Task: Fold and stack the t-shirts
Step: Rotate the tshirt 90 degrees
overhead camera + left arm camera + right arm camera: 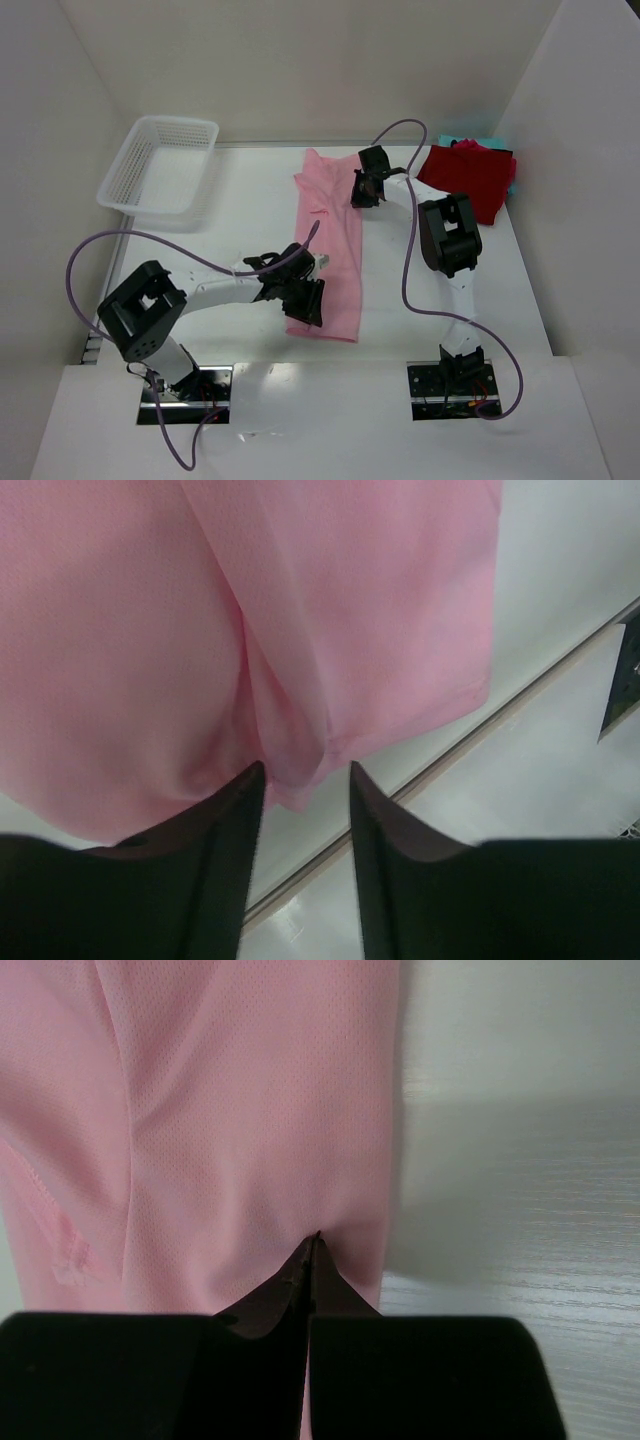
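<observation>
The light pink t-shirt (335, 240) lies as a long narrow strip down the middle of the table. My left gripper (308, 300) is at its near left edge. In the left wrist view (300, 770) the jaws stand apart with a pucker of the pink cloth (350, 610) between the tips. My right gripper (360, 190) is at the strip's far right edge. In the right wrist view (315, 1237) the jaws are shut, pinching the pink cloth (250, 1090). A dark red folded shirt (468, 178) lies at the back right, with a teal one (446, 139) showing at its edge.
A white mesh basket (175, 121) stands at the back left. White walls close in the table on three sides. A purple cable loops from each arm. The table's front seam (450, 760) runs just beyond the pink hem.
</observation>
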